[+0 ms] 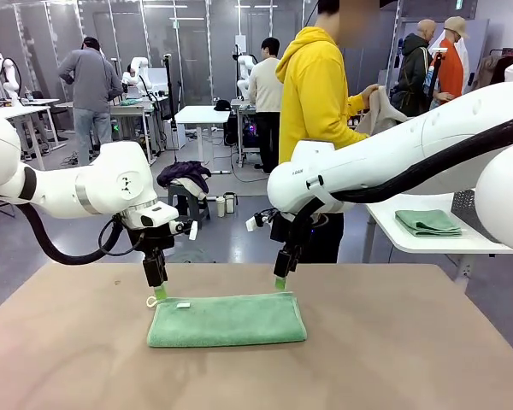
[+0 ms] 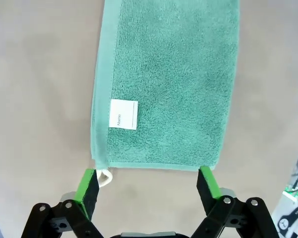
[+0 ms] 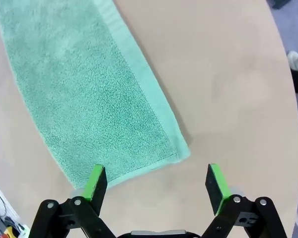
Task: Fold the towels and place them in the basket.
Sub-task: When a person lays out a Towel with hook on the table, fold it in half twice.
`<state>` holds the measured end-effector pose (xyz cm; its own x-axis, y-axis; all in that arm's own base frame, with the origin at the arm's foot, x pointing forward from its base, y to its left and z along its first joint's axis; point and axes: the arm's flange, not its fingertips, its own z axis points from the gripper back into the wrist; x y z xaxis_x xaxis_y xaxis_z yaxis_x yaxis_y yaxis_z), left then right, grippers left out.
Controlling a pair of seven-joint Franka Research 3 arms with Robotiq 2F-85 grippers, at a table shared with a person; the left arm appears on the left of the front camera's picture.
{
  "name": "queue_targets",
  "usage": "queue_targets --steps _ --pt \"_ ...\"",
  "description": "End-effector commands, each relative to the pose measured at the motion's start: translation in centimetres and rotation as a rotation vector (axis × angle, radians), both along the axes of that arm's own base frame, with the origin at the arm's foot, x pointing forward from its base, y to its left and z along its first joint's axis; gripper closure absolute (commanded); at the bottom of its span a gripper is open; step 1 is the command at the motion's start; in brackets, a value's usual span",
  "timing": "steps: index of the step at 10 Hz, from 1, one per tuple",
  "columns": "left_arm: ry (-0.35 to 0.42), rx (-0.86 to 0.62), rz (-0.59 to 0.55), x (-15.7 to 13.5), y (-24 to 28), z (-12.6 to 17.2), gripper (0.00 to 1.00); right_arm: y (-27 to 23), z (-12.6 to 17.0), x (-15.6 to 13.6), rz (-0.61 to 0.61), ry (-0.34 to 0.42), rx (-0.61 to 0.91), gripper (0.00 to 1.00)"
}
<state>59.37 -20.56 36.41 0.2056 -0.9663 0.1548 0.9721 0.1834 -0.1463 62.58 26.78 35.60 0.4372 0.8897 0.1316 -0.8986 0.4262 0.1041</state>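
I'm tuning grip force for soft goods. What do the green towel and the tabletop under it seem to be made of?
The mint green rectangular towel looks like soft, matte terry cloth: it has a fuzzy looped pile and a flat woven hem band. The brown tabletop looks like smooth, matte wood or fibreboard, faintly mottled. Which of the two is unclear.

One towel (image 1: 227, 319) is counted on the table (image 1: 410, 359), with one label (image 1: 183, 304) and one loop (image 1: 151, 301). Two grippers are counted above the table, the left gripper (image 2: 147, 173) and the right gripper (image 3: 156, 171), each with two pads (image 2: 84, 184). A second towel (image 1: 427, 222), folded, is seen beyond the table, to the right.
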Motion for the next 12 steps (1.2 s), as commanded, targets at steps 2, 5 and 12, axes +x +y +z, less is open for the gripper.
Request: queue_targets --steps 2,5,12 --pt "-0.050 0.006 0.269 -5.9 1.7 0.6 0.00 -1.0 1.0 -4.7 -0.239 -0.020 0.022 0.00" --pt "-0.170 -0.044 0.408 -11.1 3.6 1.4 0.00 -0.8 1.2 -6.6 -0.505 -0.066 -0.001 0.00" --pt "-0.255 -0.116 0.657 -21.5 8.0 1.5 0.00 -0.7 1.0 -7.0 -0.797 -0.044 0.024 0.00"
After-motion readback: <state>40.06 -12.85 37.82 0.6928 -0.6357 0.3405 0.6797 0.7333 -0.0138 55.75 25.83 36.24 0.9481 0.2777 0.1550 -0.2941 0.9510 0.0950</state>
